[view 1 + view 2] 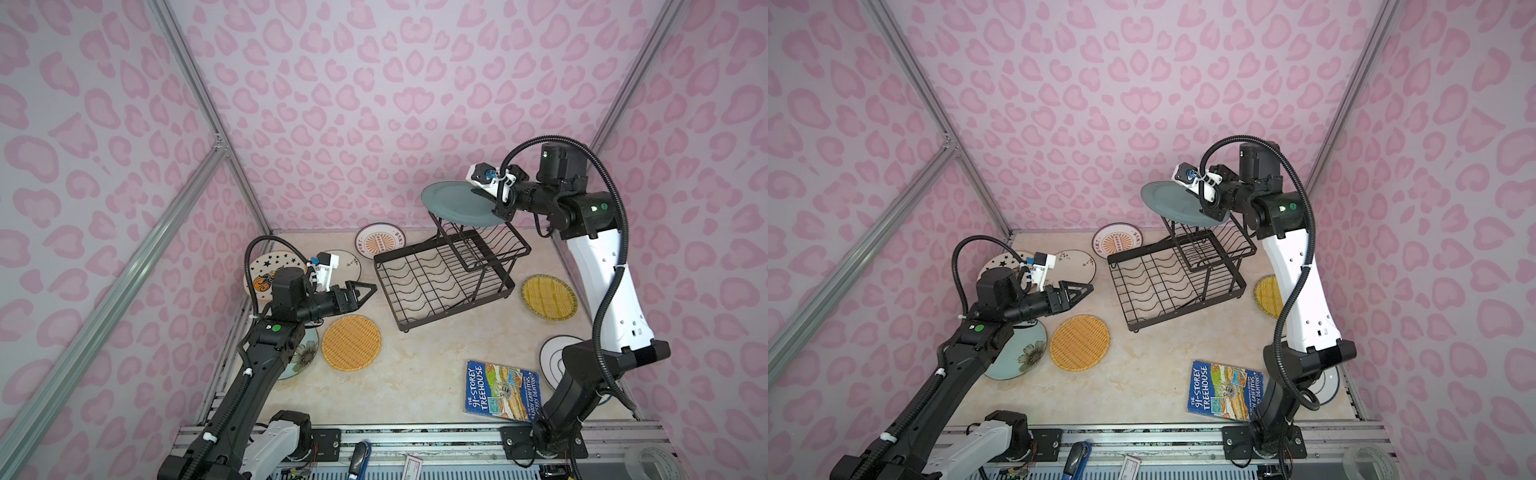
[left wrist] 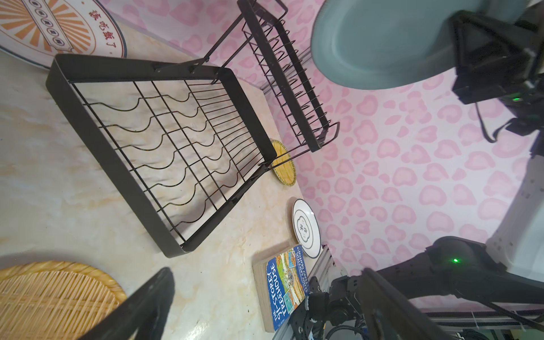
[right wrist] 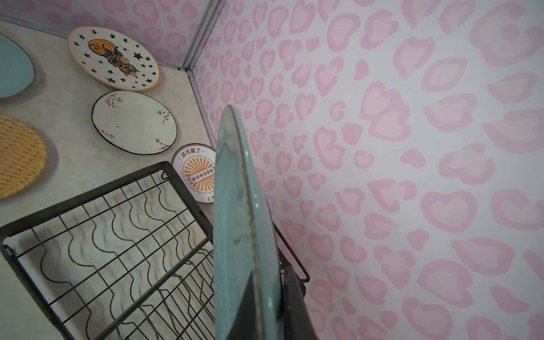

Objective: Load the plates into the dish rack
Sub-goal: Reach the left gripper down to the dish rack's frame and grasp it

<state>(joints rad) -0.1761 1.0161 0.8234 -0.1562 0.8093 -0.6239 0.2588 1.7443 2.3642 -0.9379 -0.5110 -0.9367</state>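
Note:
My right gripper [image 1: 488, 201] [image 3: 265, 294] is shut on the rim of a teal-grey plate [image 1: 453, 203] [image 3: 241, 206], held in the air just above the raised slotted basket of the black wire dish rack [image 1: 386, 291] [image 2: 114, 164]. No plate is in the rack. My left gripper [image 1: 365, 291] [image 2: 265, 279] hovers open and empty to the left of the rack's flat tray. On the table lie the orange woven plate [image 1: 351, 343], yellow woven plate [image 1: 548, 297], star plate [image 1: 270, 266], sprig plate [image 1: 347, 266], sunburst plate [image 1: 380, 243], floral plate [image 1: 305, 353] and ring plate [image 1: 555, 353].
A blue paperback book [image 1: 500, 390] lies near the front edge, right of centre. Pink-patterned walls close in the back and both sides. The left arm covers part of the star and floral plates; the right arm's base covers part of the ring plate.

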